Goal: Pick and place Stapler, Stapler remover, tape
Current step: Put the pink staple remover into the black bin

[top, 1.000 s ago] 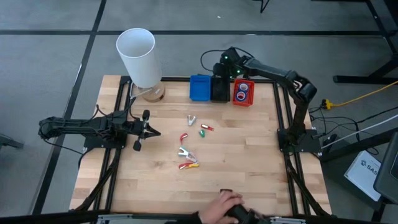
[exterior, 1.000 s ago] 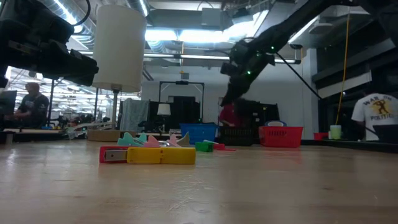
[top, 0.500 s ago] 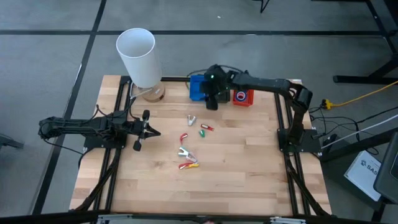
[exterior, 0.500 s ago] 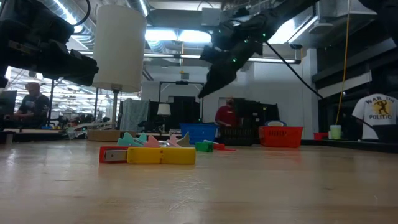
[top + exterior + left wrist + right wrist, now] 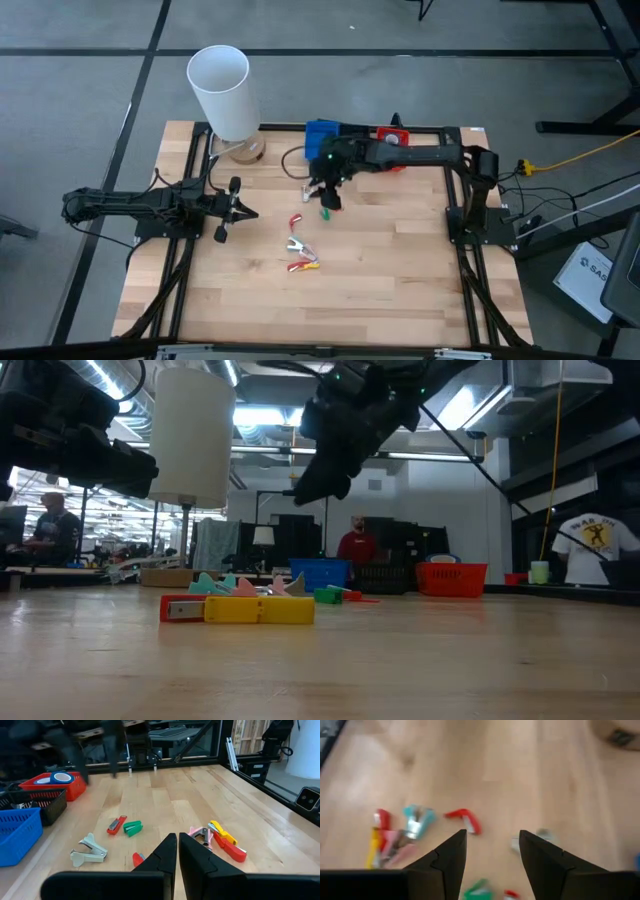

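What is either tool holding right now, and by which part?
Nothing. The right tool is open and empty above the scattered pieces; the left tool is shut on nothing at the table's left.

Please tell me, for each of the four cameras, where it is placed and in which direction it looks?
High view: above the table, looking straight down; left gripper waits at the left side, right gripper is over the small items.
Low view: at table-top height, looking level past the yellow stapler; the right arm comes in from above.
Left wrist view: looks across the table past its shut fingers.
Right wrist view: looks down between its open fingers.
Shared: the red basket shows in three views.
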